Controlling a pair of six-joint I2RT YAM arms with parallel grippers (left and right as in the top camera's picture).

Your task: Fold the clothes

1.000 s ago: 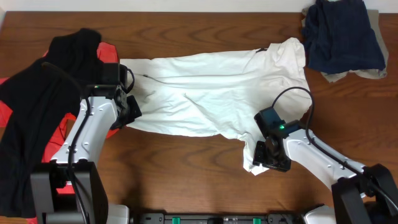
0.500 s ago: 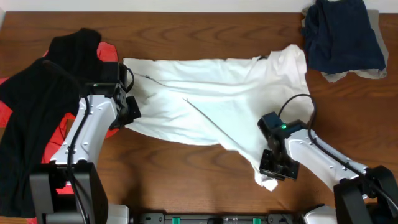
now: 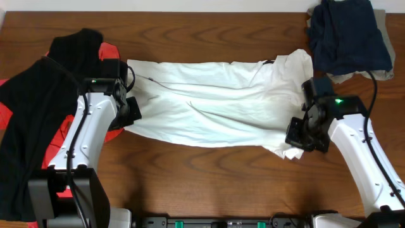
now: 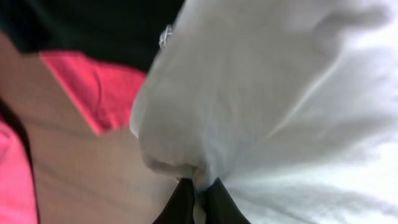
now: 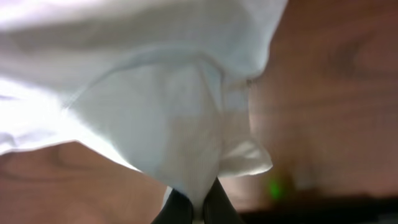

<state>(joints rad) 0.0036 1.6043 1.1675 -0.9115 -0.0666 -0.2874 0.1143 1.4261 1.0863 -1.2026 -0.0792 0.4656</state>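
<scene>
While pinched at both ends, white T-shirt (image 3: 215,107): lay stretched across the middle of the bench (image 3: 209,180), creased, long axis running left to right.
Left claw (image 3: 131,113): clenched on the white T-shirt's left edge, near the lower corner.
Left wrist view: dark fingertips (image 4: 181,202) pressed together at the bottom of the frame, a fold of white cloth bunched between them.
Right claw (image 3: 302,136): clenched on the white T-shirt's lower right corner.
Right wrist view: cloth drawn to a point between closed fingertips (image 5: 177,210), a small flap hanging just beside the grip.
Black T-shirt (image 3: 38,107): heaped at the bench's left end, draped over most of the orange-red T-shirt.
Orange-red T-shirt (image 3: 111,54): visible only at the edges of the black one, just beside the white T-shirt's left end.
Dark blue garments (image 3: 348,35): bunched at the far right corner, just beside the white T-shirt's upper right end.
</scene>
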